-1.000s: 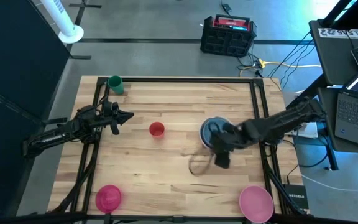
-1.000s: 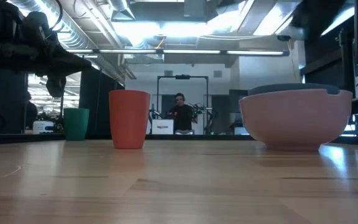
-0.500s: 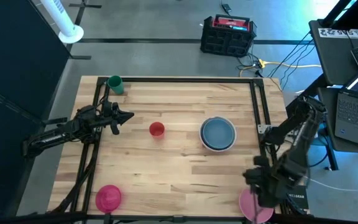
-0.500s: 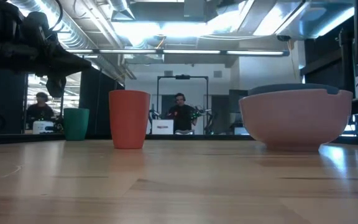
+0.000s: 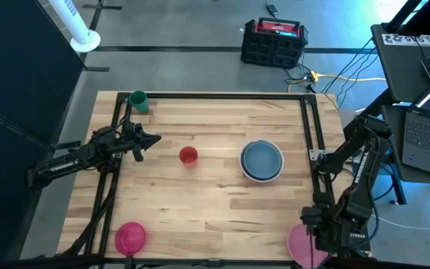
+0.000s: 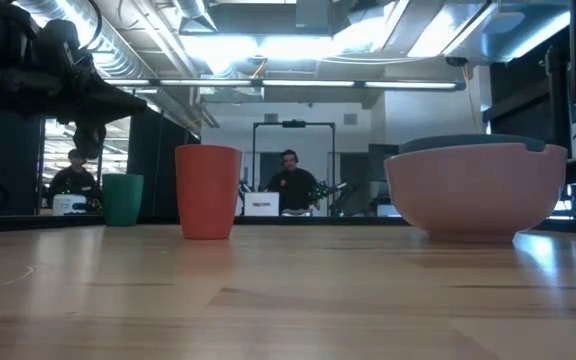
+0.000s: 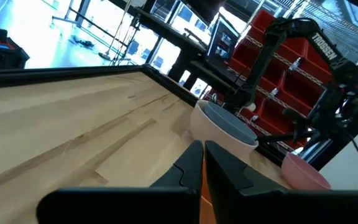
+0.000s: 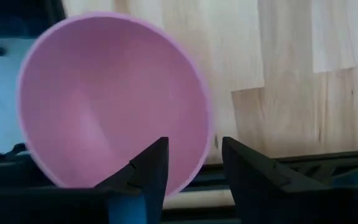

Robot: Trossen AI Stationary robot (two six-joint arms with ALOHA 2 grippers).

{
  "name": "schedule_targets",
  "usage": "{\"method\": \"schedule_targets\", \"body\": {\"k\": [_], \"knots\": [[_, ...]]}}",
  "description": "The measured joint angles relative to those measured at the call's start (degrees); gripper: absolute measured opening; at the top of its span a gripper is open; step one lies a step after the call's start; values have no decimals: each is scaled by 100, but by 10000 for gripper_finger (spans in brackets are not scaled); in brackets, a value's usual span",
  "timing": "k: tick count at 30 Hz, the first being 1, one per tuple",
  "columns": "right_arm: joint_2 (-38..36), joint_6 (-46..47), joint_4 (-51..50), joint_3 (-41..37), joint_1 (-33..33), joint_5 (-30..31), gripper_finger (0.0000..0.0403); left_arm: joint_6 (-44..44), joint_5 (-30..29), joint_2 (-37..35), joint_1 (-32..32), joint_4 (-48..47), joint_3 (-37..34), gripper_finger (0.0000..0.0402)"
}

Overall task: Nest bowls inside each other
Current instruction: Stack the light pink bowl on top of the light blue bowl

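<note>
A pale pink bowl (image 8: 110,99) rests on its base at the table's near right corner (image 5: 297,245). My right gripper (image 8: 194,142) hangs open above it, pointing down, one finger over the bowl's hollow and one outside its rim, touching nothing. In the high view this gripper (image 5: 313,226) covers part of the bowl. Right of the table's middle stands a stack of bowls (image 5: 262,161), a blue one inside a pale one (image 6: 476,190). A magenta bowl (image 5: 131,237) sits near the front left corner. My left gripper (image 5: 152,140) waits shut, level, above the table's left side.
A small red cup (image 5: 188,155) stands upright left of the stack, and a small green cup (image 5: 138,101) at the far left corner. Black frame rails (image 5: 310,127) run along the table's right and left edges. People show in the room beyond the table (image 6: 290,185).
My right gripper has swung from the stack of bowls toward the table's near right corner and sunk a little, turning as it went, and now hangs over the pale pink bowl. The stack stays where it was.
</note>
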Motion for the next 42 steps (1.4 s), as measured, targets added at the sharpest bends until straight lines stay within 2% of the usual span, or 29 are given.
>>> {"method": "schedule_targets", "body": {"k": [19,21,24,26,28,42], "knots": [[2,455,1491,-1362,-17,-70,135,6,-2,0,-1,-7,1,0],[2,666,1498,-1435,-63,-239,112,6,-2,0,-2,-7,0,0],[4,686,1623,-1486,-145,-517,26,6,-2,-2,0,-7,2,0],[2,692,1824,-1479,-235,-482,9,27,-2,0,0,-5,0,0],[0,561,1881,-1433,-456,-449,4,34,-2,0,0,11,0,0],[-44,-1982,988,-303,-3151,263,0,-32,-4,-2,2,-2,0,0]]}}
